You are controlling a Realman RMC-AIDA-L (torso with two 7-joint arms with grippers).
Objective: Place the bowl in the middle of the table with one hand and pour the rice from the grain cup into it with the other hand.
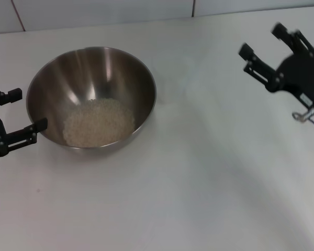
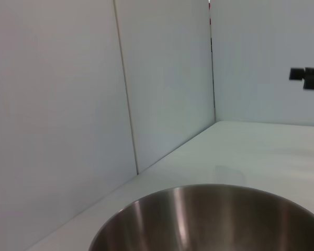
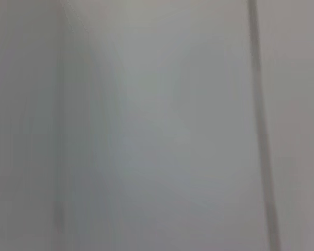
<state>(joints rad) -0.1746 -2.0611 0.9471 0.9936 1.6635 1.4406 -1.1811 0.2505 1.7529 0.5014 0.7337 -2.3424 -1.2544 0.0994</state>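
Bowl (image 1: 120, 68): shiny silver steel. Rice (image 1: 98, 123): pale whitish-beige, granular. Worktop (image 1: 209, 183): plain white. Both hands: black.

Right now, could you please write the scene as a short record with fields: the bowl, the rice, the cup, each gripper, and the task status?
bowl: the bowl stands upright on the table, left of centre in the head view
rice: the rice lies as a pale heap in the bowl's bottom
grain cup: faintly visible on the table behind the bowl in the left wrist view
left gripper: left gripper open, beside the bowl's left rim, holding nothing
right gripper: right gripper open, empty, raised at far right
status: rice is in the bowl
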